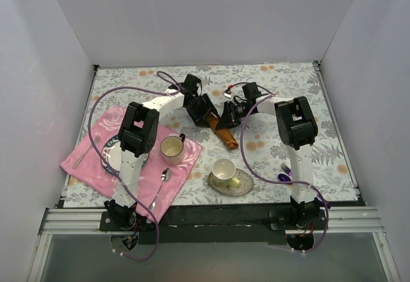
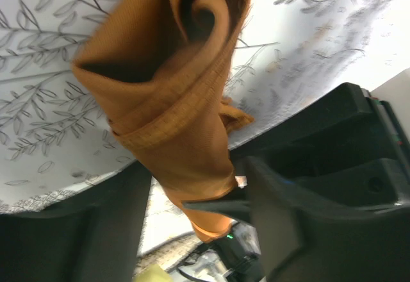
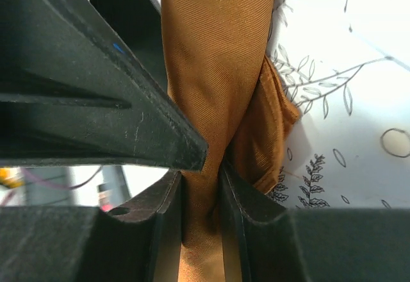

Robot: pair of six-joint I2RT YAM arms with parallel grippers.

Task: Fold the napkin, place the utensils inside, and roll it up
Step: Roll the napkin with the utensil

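The napkin (image 1: 226, 136) is a long rust-orange roll lying slantwise on the floral tablecloth mid-table, between both grippers. In the left wrist view the napkin (image 2: 173, 102) shows its coiled open end. My left gripper (image 1: 206, 114) (image 2: 195, 166) straddles the roll, its jaws apart with a strip of table showing beside the cloth. My right gripper (image 1: 225, 116) (image 3: 202, 182) is shut on the napkin (image 3: 214, 70), the cloth pinched flat between its fingers. Of the utensils, a purple fork (image 1: 286, 168) and a dark purple piece (image 1: 283, 177) lie by the right arm's base.
A pink cloth (image 1: 90, 166) at the left carries a plate (image 1: 110, 152), a cream cup (image 1: 172, 147) and a silver spoon (image 1: 161, 182). A second cup (image 1: 223, 170) stands on a saucer (image 1: 242, 184) near the front edge. White walls enclose the table.
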